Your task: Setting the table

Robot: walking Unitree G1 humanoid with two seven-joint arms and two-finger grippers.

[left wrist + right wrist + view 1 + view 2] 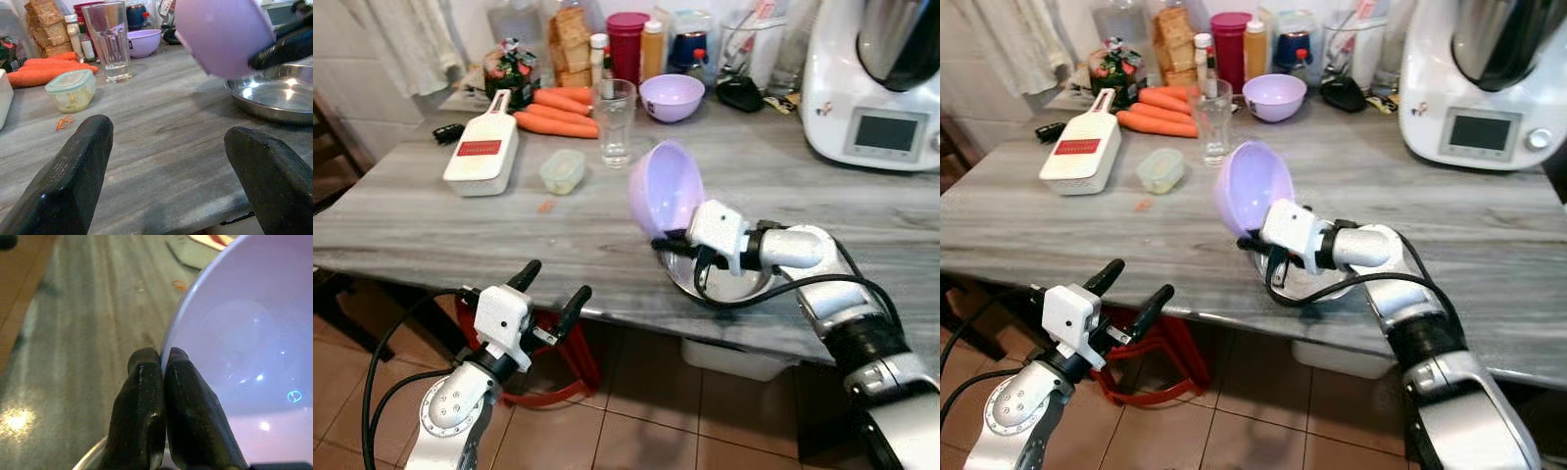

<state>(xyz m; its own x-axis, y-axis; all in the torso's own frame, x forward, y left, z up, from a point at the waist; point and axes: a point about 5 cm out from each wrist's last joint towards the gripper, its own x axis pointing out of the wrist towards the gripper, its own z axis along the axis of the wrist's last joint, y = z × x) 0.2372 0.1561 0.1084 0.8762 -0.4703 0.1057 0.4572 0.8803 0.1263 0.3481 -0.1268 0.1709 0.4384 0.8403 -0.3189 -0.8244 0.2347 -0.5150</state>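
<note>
Pinching the rim of a lilac bowl, the right claw has its 2 fingers clamped together on it and holds the bowl tilted on edge above a steel plate at the counter's front edge. The left claw hovers just in front of that edge, fingers apart. A glass, 1 tub and carrots sit toward the back.
</note>
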